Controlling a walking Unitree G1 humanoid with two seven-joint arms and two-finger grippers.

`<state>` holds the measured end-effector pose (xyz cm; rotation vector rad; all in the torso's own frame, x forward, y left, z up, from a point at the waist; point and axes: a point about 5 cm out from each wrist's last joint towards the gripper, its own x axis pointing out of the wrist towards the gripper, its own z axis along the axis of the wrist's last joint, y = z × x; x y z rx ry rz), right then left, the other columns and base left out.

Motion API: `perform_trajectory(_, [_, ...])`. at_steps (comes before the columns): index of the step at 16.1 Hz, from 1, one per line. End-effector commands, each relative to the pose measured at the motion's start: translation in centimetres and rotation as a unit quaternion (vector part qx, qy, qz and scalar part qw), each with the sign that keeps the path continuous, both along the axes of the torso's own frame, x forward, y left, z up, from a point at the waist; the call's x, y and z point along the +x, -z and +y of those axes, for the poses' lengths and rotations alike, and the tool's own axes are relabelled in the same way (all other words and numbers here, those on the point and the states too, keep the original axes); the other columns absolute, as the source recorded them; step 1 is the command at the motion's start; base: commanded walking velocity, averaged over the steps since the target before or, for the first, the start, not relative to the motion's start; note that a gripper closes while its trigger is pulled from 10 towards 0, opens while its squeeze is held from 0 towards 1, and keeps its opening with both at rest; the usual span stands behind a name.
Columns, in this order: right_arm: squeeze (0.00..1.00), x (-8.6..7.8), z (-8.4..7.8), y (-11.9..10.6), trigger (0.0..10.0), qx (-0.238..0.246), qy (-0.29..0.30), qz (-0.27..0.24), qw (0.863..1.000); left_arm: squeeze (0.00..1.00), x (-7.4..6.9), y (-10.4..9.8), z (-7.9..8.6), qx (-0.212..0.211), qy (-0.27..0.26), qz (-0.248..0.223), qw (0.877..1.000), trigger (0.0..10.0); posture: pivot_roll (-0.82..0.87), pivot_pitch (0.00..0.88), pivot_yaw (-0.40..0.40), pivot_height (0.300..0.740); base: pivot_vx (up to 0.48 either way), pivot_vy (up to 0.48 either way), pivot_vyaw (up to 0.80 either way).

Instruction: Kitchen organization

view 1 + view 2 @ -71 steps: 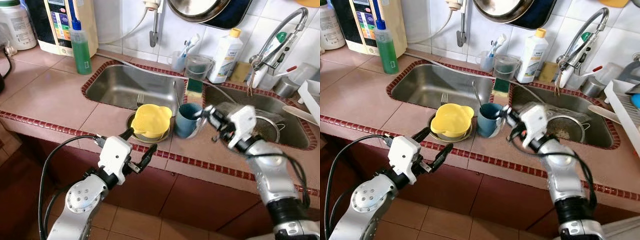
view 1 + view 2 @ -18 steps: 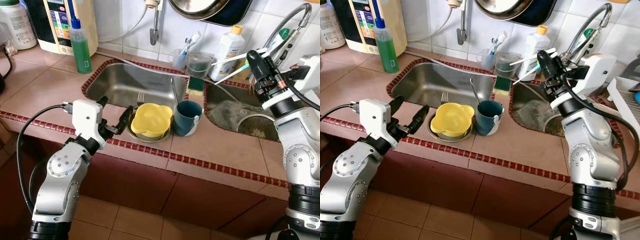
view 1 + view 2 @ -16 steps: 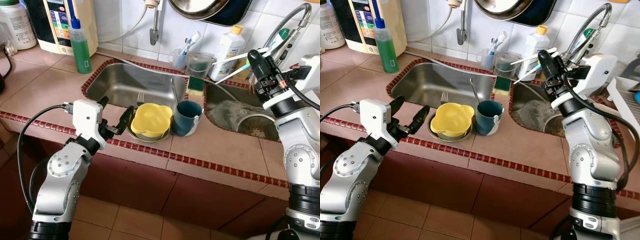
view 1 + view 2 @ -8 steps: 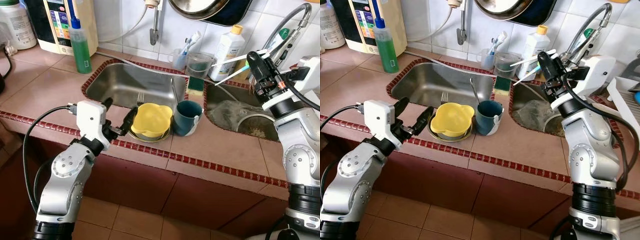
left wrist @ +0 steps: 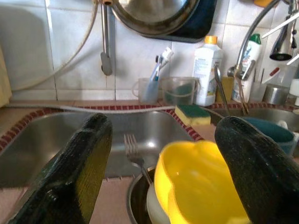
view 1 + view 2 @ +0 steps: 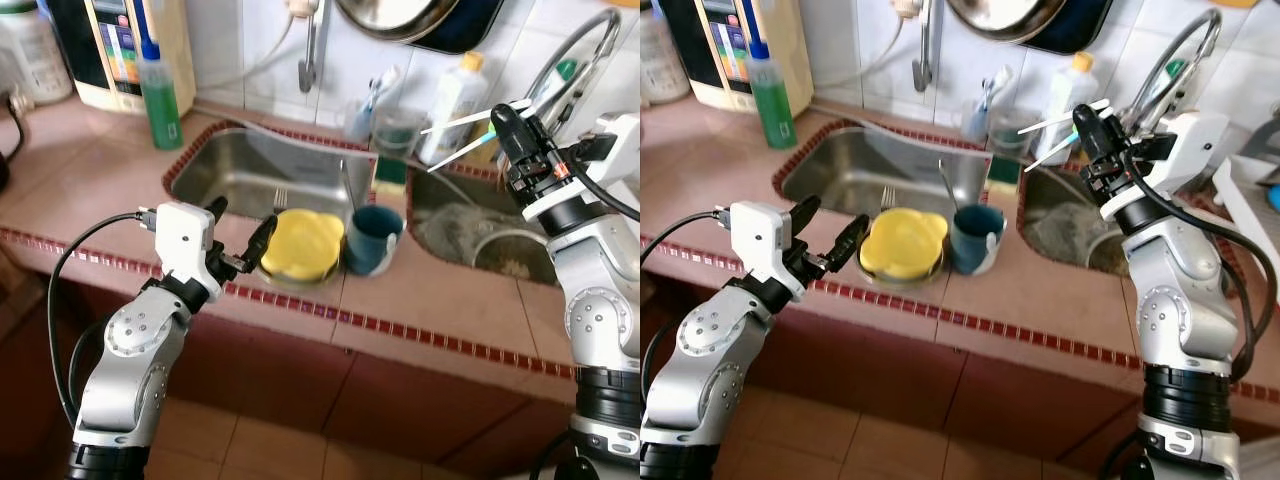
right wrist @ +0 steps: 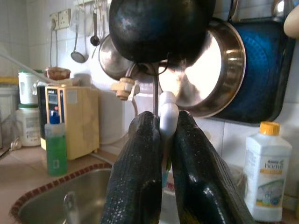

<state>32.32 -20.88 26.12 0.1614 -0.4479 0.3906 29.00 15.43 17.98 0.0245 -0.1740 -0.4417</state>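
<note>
1. Tiled kitchen counter [image 6: 100,200] with a double steel sink [image 6: 260,170], seen from above by a two-armed robot.
2. Left gripper [image 6: 240,232] low at the counter's front edge, fingers [image 5: 79,172] spread wide apart, holding nothing.
3. Just ahead of those fingers, partly between the tips – a yellow bowl [image 6: 302,243] sitting in a metal dish [image 5: 138,196]; contact cannot be told.
4. Beyond the bowl, a fork [image 5: 135,156] lying from the dish toward the sink.
5. Beside the bowl, on the far side from the left fingers, a blue cup [image 6: 373,238], touching or nearly touching it.
6. Right gripper [image 6: 497,122] raised high above the second basin, fingers [image 7: 140,177] pressed together on toothbrushes [image 6: 458,135] – white handles sticking out past the fingertips to the left.
7. Past the right fingertips: a clear cup of brushes [image 6: 362,112], a sponge [image 6: 390,172], a white bottle [image 6: 452,92], hanging pans [image 7: 187,60].
8. Faucet [image 6: 575,55] close beside the right gripper.
9. Green soap bottle [image 6: 158,88] well away, at the left end of the sink.
</note>
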Motion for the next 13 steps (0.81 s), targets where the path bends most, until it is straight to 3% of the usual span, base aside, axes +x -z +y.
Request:
perform_trajectory(1, [0.0, -0.07, -0.19, -0.87, 10.0, 0.0, 0.001, -0.017, 1.0, 0.0, 0.02, 0.04, -0.15, 0.005, 0.003, -0.001, 1.0, 10.0, 0.04, 0.0, -0.111, 0.732, 0.274, 0.0, 0.0])
perform_trajectory(13, [0.0, -0.06, -0.19, -0.84, 10.0, -0.002, -0.001, -0.015, 1.0, 0.0, -0.11, 0.12, -0.24, 0.006, 0.002, 0.001, 1.0, 10.0, 0.04, 0.0, -0.115, 0.732, 0.284, 0.0, 0.0])
